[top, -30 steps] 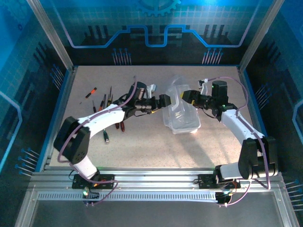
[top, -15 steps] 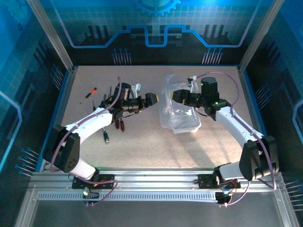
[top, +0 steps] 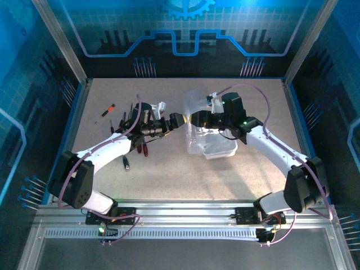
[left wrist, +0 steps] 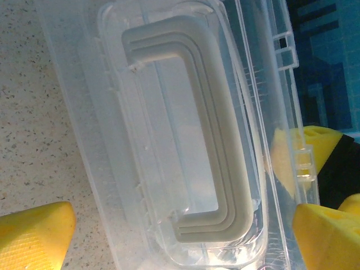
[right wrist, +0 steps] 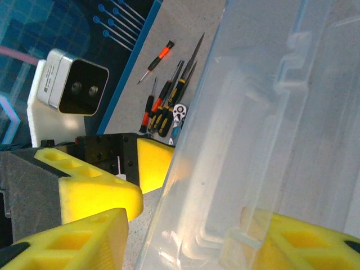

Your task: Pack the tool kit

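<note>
Your right hand pushes raised lid edge of clear case on surface. Your left hand spread wide, just left of case. Farther left of case: screwdrivers lying flat.

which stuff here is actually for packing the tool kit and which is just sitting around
For the job: clear case, its lid handle, orange screwdriver, cluster of red- and black-handled hand tools.
Just there: speckled table, blue backdrop, metal rail.
</note>
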